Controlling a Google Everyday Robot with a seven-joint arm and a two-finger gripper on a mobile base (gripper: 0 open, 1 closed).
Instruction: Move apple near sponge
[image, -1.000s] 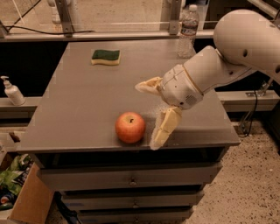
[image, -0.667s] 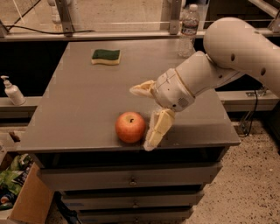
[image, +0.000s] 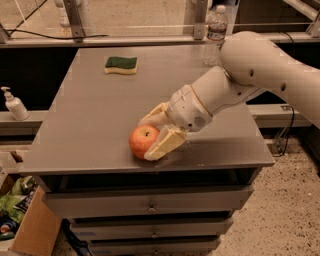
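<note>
Quick headcount from my side: one apple (image: 141, 141) at the near edge with my one gripper (image: 147, 139) closing around it, one sponge (image: 121, 64) far left, one water bottle (image: 216, 30) far right, one pump bottle (image: 14, 104) off left, one table (image: 90, 125).

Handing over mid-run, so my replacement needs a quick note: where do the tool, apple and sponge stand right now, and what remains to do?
Tool: low over the table near its front edge, right at the apple. I can't tell whether it has a grip.
Apple: sitting on the table near the front edge, not lifted.
Sponge: at the far back of the table, left of centre, well apart from the apple.
Done: the tool is at the apple.
Left: confirm the grasp, lift, carry the apple towards the back and set it down beside the sponge.
</note>
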